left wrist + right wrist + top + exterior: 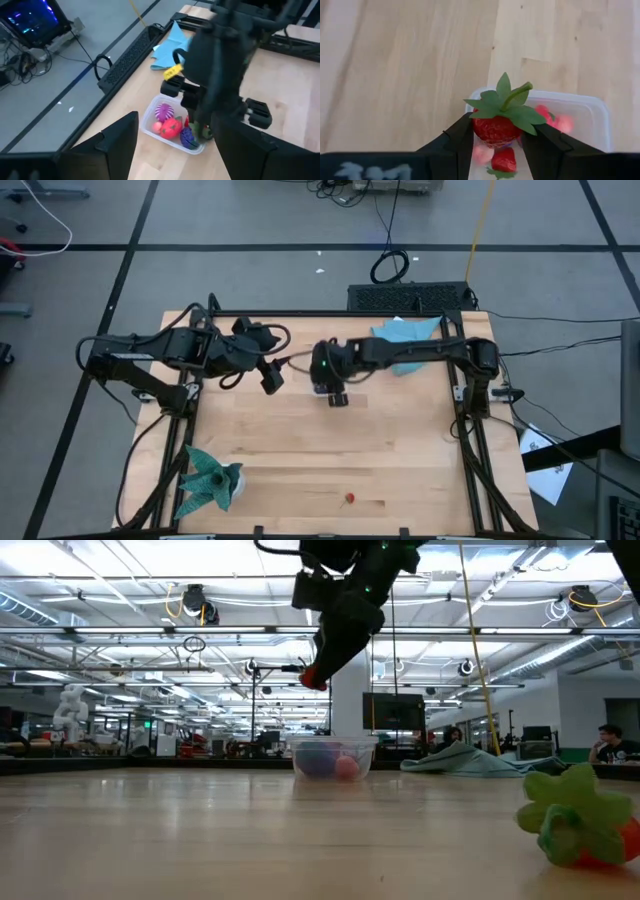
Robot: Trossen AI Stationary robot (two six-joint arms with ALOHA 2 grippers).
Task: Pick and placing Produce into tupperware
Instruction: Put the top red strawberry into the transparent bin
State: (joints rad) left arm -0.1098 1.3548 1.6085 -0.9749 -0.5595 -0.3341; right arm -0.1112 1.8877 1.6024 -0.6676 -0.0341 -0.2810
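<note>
Between the right gripper's (pixel 496 131) two dark fingers sits a red toy strawberry with a green leafy cap (pixel 498 120) — pinched narrow on its sides, stem pointing back toward the wrist. Directly beyond the fingertips is the small clear plastic rectangular tub with rounded corners (pixel 592 107), and the berry hangs over its near rim. Inside the tub: other small red and pink fruit pieces (pixel 504 159), and in the left wrist view a pink-striped one (pixel 163 111), a red one and a purple one (pixel 187 135). From bench height the berry is clearly above the tub (pixel 333 755), not in it yet.

Step in hand, by my read: carry done, release pending. Next move calls for lowering a bit so the berry is inside the walls, then spreading the fingers — a drop from this height could bounce off the pile or catch the rim.

Left gripper (pixel 272 377) waits just beside the right one, fingers spread fairly wide, nothing between them.

Still out on the light wood bench (pixel 300 440): one tiny red fruit (pixel 349 498) near the front edge, well apart from both grippers, likely the next pick. Teal-green potted plant at the front left corner, light blue cloth (pixel 408 340) just past the tub.
</note>
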